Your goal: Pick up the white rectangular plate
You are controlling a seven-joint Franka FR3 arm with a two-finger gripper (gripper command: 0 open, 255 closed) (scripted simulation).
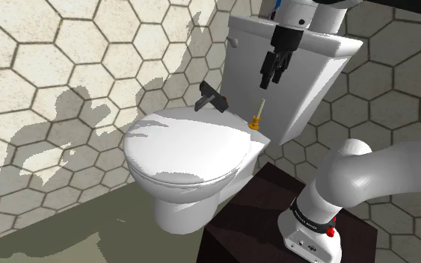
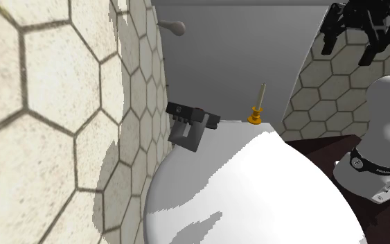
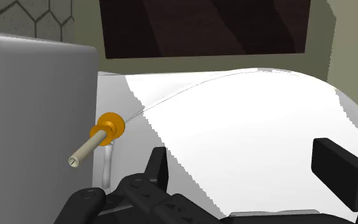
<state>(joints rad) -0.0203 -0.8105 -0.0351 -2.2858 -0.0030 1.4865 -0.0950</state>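
Plate (image 2: 188, 132), as we read it, is that dark grey rectangular slab propped at the toilet lid's (image 1: 186, 146) back by the wall (image 2: 61, 104). It looks stiff and light, so we'd pinch its thin edge. Gripper (image 1: 272, 75) hangs wide open, well apart.

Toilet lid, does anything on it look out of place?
Yes, two things at the back of the white closed toilet lid, by the tank: a small beige pin with an orange collar stands on end, and a dark grey blocky tool sits askew, a little apart from it. Neither belongs on a toilet.
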